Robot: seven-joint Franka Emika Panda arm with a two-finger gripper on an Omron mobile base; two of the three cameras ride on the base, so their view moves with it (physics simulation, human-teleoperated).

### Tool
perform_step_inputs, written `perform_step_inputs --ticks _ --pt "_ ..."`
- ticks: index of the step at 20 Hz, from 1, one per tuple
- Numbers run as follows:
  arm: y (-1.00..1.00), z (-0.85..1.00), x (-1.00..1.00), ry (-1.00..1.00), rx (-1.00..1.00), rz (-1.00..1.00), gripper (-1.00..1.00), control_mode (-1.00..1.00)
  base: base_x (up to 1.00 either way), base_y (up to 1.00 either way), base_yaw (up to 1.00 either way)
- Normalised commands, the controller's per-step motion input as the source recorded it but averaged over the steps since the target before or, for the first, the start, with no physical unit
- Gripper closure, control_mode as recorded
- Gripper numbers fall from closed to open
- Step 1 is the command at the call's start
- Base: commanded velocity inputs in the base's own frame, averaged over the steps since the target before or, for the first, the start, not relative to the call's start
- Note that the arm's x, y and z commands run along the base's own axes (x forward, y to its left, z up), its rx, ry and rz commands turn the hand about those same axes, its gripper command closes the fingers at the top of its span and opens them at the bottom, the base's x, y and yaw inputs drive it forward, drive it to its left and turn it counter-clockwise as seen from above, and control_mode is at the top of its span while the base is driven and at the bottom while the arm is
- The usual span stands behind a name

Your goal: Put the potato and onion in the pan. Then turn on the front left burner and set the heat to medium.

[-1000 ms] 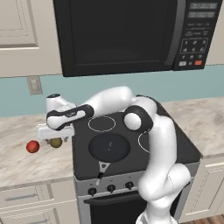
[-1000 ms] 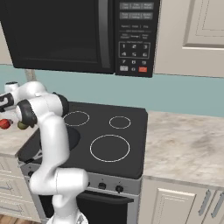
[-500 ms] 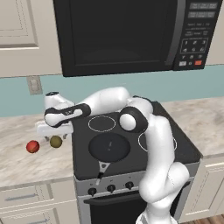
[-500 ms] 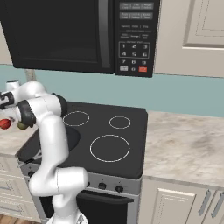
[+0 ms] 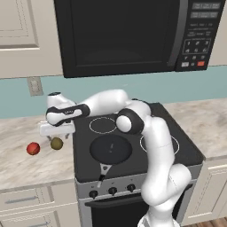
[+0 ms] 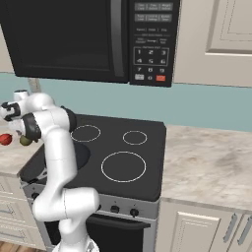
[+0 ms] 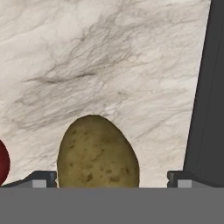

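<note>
Hovering higher than a second ago, my gripper (image 5: 56,131) has risen a little above the potato (image 7: 98,152) on the counter (image 5: 26,164) beside the onion (image 5: 33,148), jaws apart; grasping comes next, I judge.

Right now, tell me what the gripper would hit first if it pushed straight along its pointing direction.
Most likely the potato, lying between the open gripper's fingertips on the marble counter; depth is unclear.

The potato (image 7: 98,152), olive-brown and speckled, lies on the marble counter just beside the glossy red onion (image 5: 33,148). The dark pan (image 5: 111,148) sits flat on the front left burner (image 5: 94,160), handle toward the knobs.
</note>
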Motion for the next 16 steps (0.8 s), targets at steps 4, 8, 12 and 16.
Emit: perform_step_inputs --ticks 4,8,12,16 --pt "0.06 -0.2 -0.21 0.0 0.0 0.0 -1.0 -1.0 0.0 0.0 0.0" --pt "0.07 -0.01 -0.14 0.0 0.0 0.0 -1.0 -1.0 0.0 0.0 0.0" --pt "0.01 -0.18 0.0 0.0 0.0 0.0 -1.0 -1.0 0.0 0.0 0.0" --pt "0.0 -0.42 0.0 0.0 0.0 0.0 -1.0 -1.0 0.0 0.0 0.0"
